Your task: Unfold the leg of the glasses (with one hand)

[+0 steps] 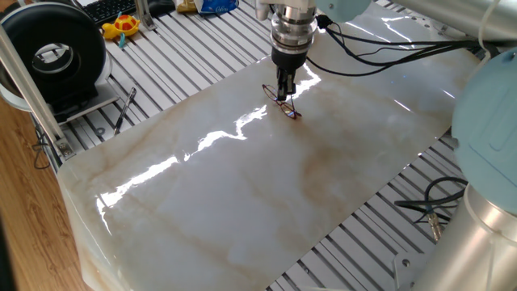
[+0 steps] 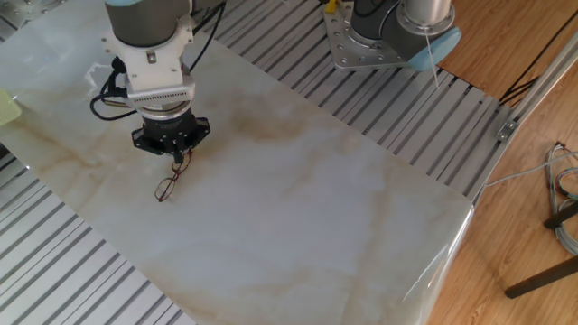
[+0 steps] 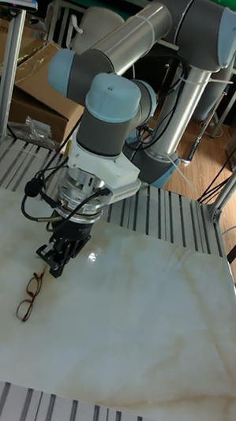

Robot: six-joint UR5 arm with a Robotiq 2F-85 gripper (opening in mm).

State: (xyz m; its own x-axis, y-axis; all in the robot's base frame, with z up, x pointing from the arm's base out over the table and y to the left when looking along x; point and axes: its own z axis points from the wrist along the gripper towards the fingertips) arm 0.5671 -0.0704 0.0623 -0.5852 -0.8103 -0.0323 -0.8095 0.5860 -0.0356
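The glasses (image 1: 288, 108) are thin, with a dark reddish-brown wire frame, and hang from the gripper above the glossy marble tabletop (image 1: 242, 186). Their lenses (image 2: 165, 188) point toward the near-left slats in the other fixed view. In the tall view the glasses (image 3: 28, 297) hang just below-left of the fingers. The black gripper (image 1: 283, 92) hangs straight down from a silver wrist, fingertips at the far end of the glasses (image 2: 177, 165). Its fingers (image 3: 56, 265) are pressed together on a thin leg of the frame. The pinch point itself is partly hidden by the fingers.
A black pen-like tool (image 1: 125, 108) lies on the metal slats to the left. Behind it stand a black round device (image 1: 56, 50) and a yellow toy (image 1: 121, 26). Cables (image 1: 432, 207) trail at the right. The arm's base (image 2: 397, 32) sits beyond the tabletop's far edge.
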